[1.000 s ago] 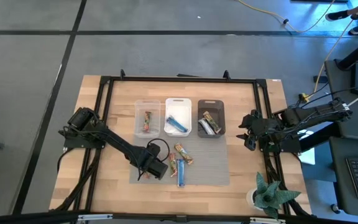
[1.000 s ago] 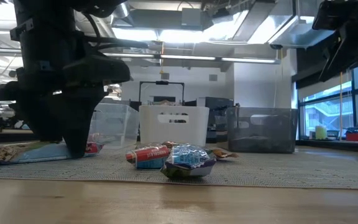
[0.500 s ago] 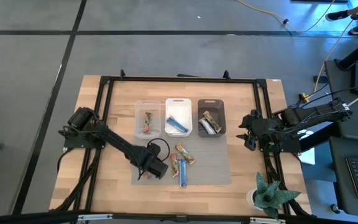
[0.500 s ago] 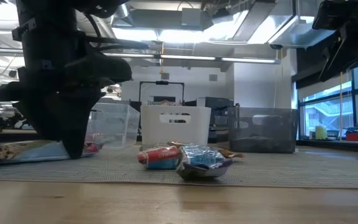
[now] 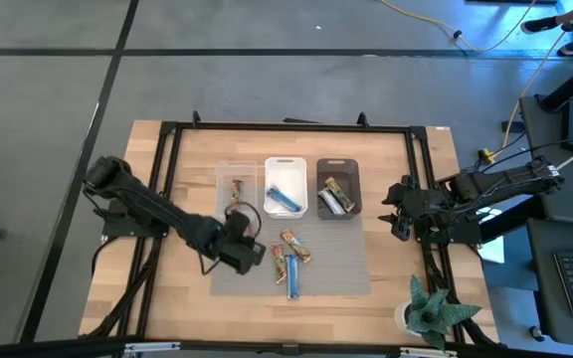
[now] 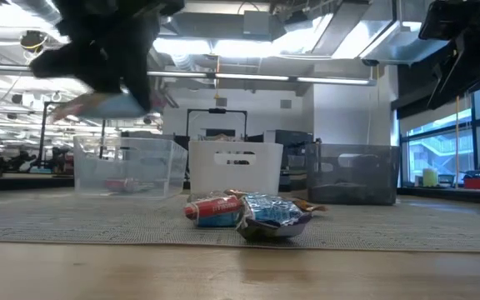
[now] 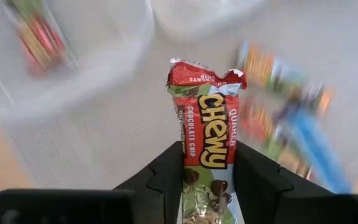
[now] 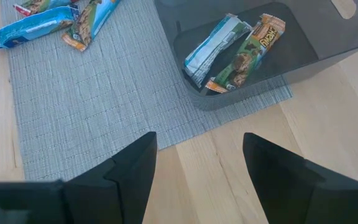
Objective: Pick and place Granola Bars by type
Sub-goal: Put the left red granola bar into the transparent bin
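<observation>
above grey mat [image 5: 336, 273], left tool [image 7: 207, 180] clamps red-green bar [image 7: 205, 134] (right tool [image 8: 197, 165] gapes empty).

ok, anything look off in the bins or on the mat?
Dark bin holds two bars, one silver-blue back up and one brown-orange face up, so that bin doesn't clearly look mixed. Nothing stands out: no spills, bins upright.
</observation>
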Robot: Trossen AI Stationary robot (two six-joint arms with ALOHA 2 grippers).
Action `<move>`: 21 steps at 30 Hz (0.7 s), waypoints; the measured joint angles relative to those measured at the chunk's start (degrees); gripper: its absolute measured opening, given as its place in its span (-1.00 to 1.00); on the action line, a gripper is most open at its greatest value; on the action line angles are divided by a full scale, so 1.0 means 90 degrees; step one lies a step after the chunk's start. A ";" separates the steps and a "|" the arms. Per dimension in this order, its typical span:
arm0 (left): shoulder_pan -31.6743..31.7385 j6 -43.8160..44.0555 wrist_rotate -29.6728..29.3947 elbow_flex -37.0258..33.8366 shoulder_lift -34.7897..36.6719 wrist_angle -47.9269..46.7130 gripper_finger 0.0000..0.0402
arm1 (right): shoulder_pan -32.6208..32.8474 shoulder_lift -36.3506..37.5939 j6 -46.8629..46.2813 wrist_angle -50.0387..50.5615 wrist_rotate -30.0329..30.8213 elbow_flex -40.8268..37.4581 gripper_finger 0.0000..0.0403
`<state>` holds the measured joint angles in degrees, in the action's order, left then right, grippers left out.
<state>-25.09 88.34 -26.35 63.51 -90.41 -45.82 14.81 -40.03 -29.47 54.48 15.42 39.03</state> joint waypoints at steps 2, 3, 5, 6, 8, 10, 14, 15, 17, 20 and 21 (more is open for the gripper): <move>0.0138 -0.0053 -0.0390 0.0007 0.0300 -0.0169 -0.42 | -0.0001 0.0000 -0.0006 0.0000 0.0000 -0.0001 0.20; 0.0224 -0.0102 -0.0555 0.0007 0.0430 -0.0293 -0.42 | 0.0000 0.0000 -0.0007 -0.0001 0.0000 -0.0001 0.20; 0.0456 -0.0193 -0.0843 0.0007 0.0655 -0.0469 -0.42 | 0.0000 0.0000 -0.0010 -0.0005 0.0000 -0.0001 0.20; 0.0587 -0.0270 -0.0974 0.0007 0.0751 -0.0572 -0.42 | 0.0000 -0.0002 -0.0012 -0.0014 0.0000 -0.0001 0.20; 0.0914 -0.0563 -0.1194 0.0007 0.0913 -0.0720 -0.42 | 0.0000 0.0000 -0.0020 -0.0068 0.0000 -0.0001 0.20; 0.1268 -0.0958 -0.1338 0.0010 0.0997 -0.0764 -0.42 | -0.0002 -0.0002 -0.0024 -0.0109 0.0000 -0.0001 0.20; 0.2030 -0.1390 -0.1165 0.0010 0.1019 -0.0756 -0.42 | 0.0000 -0.0002 -0.0074 -0.0131 0.0000 -0.0001 0.20; 0.2214 -0.1470 -0.1017 0.0010 0.0984 -0.0753 -0.42 | -0.0001 0.0000 -0.0162 -0.0129 0.0000 -0.0001 0.20; 0.2546 -0.1572 -0.0748 -0.0051 0.0871 -0.0722 -0.42 | -0.0002 -0.0002 -0.0225 -0.0130 0.0000 -0.0001 0.20; 0.2965 -0.1544 -0.0405 -0.0288 0.0688 -0.0642 -0.42 | -0.0002 -0.0001 -0.0352 -0.0128 0.0000 -0.0001 0.20; 0.3083 -0.1521 -0.0287 -0.0398 0.0627 -0.0575 -0.42 | 0.0000 -0.0002 -0.0369 -0.0128 0.0000 -0.0001 0.20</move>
<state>2.65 74.65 -28.93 59.92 -84.76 -51.00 14.81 -40.05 -32.80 53.32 15.42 39.03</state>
